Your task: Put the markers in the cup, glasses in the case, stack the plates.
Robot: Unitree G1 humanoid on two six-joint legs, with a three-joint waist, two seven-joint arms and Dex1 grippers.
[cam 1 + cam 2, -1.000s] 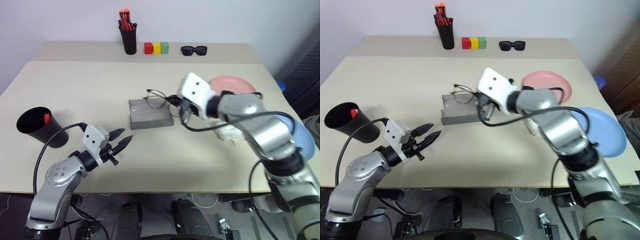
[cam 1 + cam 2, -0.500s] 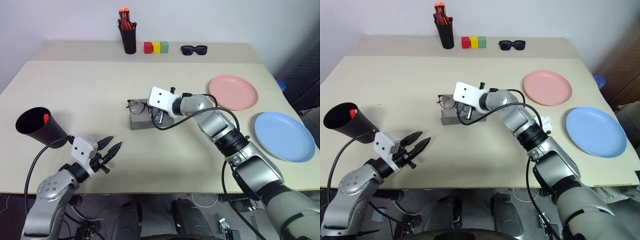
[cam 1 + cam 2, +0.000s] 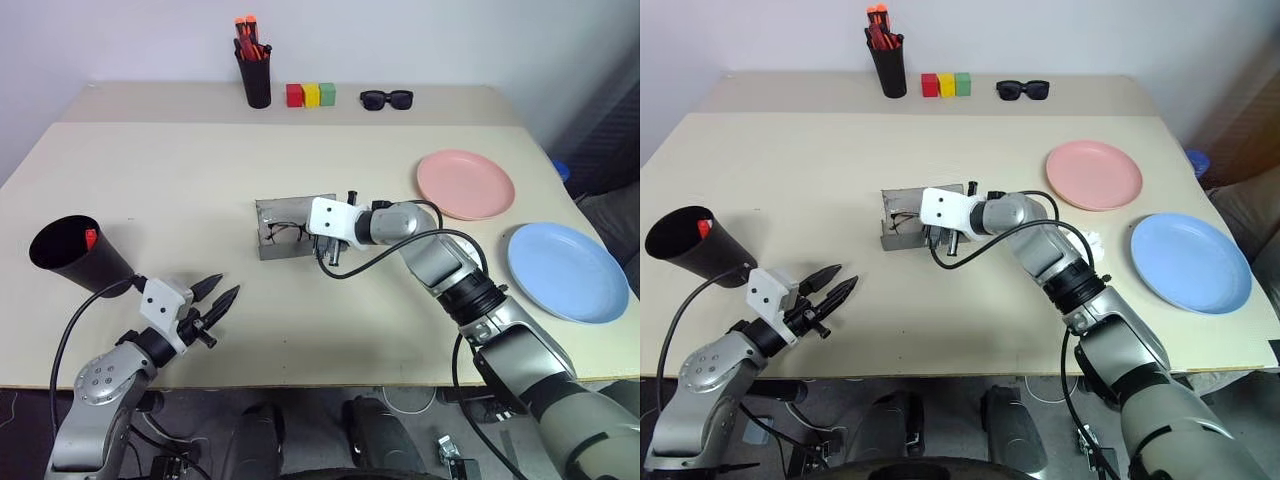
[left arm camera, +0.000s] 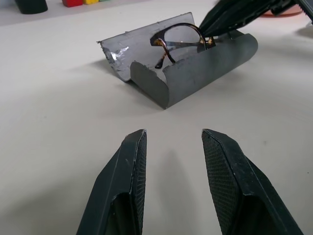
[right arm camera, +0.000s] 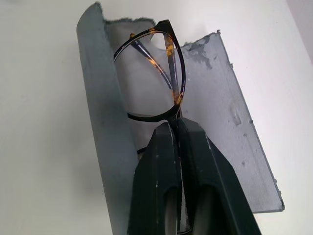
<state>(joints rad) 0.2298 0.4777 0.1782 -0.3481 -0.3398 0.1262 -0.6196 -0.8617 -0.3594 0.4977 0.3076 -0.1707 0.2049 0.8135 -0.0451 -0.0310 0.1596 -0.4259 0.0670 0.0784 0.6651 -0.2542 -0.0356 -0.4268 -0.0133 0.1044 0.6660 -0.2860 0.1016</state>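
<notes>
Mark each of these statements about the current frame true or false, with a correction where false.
1. The right hand is pinching the glasses inside the open grey case. True.
2. The left hand is shut on a marker. False: its fingers are apart and empty, above bare table.
3. The pink plate is stacked on the blue plate. False: they lie apart, side by side.
4. A red marker sits in the black cup. True.
5. The sunglasses lie at the table's far edge. True.
</notes>
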